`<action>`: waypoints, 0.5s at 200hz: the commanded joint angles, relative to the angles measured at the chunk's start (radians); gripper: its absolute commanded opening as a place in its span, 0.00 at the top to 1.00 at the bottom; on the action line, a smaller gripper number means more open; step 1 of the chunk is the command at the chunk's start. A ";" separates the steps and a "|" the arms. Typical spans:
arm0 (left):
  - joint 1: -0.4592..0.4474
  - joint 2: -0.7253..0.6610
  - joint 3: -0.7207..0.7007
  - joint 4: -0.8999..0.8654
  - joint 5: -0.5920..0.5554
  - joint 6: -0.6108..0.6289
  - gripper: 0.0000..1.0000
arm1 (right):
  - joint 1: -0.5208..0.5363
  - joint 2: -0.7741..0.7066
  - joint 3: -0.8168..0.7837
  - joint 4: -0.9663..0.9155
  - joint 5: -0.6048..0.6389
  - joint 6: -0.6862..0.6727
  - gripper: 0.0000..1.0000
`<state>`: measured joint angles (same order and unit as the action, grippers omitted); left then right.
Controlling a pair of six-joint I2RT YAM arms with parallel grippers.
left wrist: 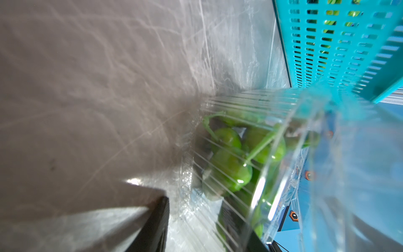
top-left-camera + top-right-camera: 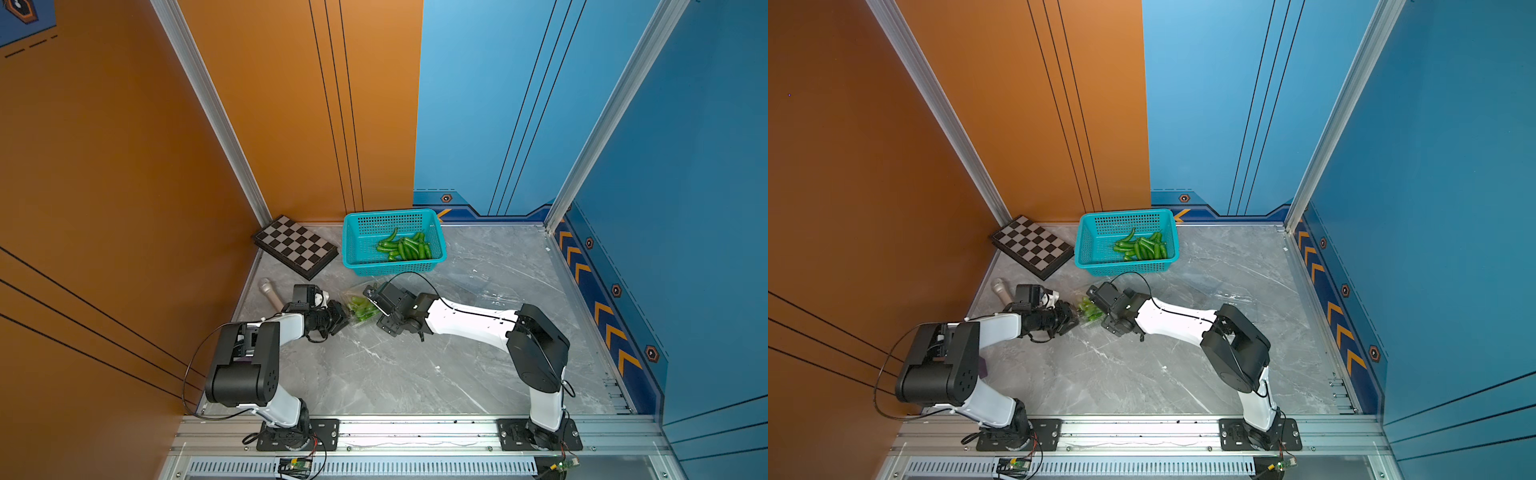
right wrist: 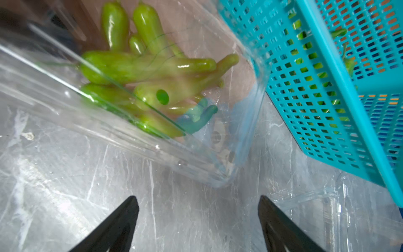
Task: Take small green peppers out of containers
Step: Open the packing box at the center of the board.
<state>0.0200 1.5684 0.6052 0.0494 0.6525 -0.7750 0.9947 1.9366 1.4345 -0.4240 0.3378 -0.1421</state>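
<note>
Small green peppers [image 3: 141, 65] lie heaped inside the clear container [image 3: 196, 157]. The left end effector [image 2: 341, 319] is clenched on its wall, apparently to steady it. The right end effector [image 3: 197, 199] hangs released and empty just short of it, likely poised to reach in. The teal basket [image 2: 392, 212] stands near on the surface [image 2: 395, 374] with a pile of peppers [image 2: 405, 248] inside, which should keep transfers short.

the peppers [image 3: 148, 67] look glossy, the container [image 3: 207, 170] clear smooth plastic, the table [image 3: 65, 174] perhaps stone.
</note>
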 commanded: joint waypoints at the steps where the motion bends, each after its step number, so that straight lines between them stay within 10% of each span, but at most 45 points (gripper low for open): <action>1: -0.006 0.019 0.018 -0.044 -0.008 0.020 0.57 | 0.002 -0.001 0.021 0.027 0.018 -0.021 0.13; 100: -0.013 0.014 0.026 -0.059 -0.008 0.030 0.57 | -0.005 0.031 0.031 0.150 -0.053 -0.016 0.14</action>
<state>0.0181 1.5696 0.6121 0.0334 0.6525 -0.7712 0.9943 1.9404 1.4414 -0.3260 0.3073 -0.1577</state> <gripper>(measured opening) 0.426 0.867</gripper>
